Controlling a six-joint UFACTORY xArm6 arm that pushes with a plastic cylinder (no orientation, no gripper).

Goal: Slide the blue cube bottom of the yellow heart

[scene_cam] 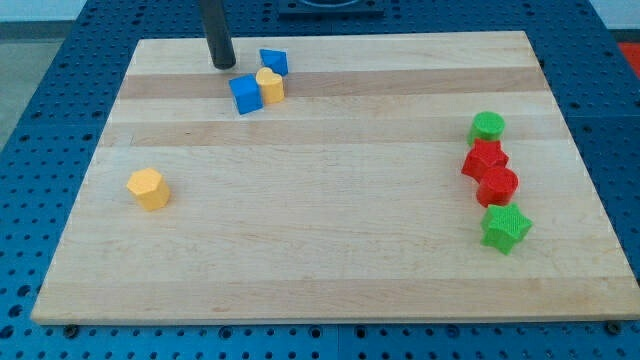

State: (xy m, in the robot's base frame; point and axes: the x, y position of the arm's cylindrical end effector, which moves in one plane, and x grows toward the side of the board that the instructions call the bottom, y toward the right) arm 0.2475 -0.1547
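The blue cube (245, 94) lies near the board's top left, touching the left side of the yellow heart (270, 85). A second blue block (274, 62), wedge-like, sits just above the heart. My tip (222, 65) rests on the board up and to the left of the blue cube, a short gap away from it.
A yellow hexagonal block (149, 188) lies at the left. At the right stand a green cylinder (488, 127), a red block (484, 160), a second red block (498, 186) and a green star (505, 228) in a column. The wooden board (330, 260) ends close above my tip.
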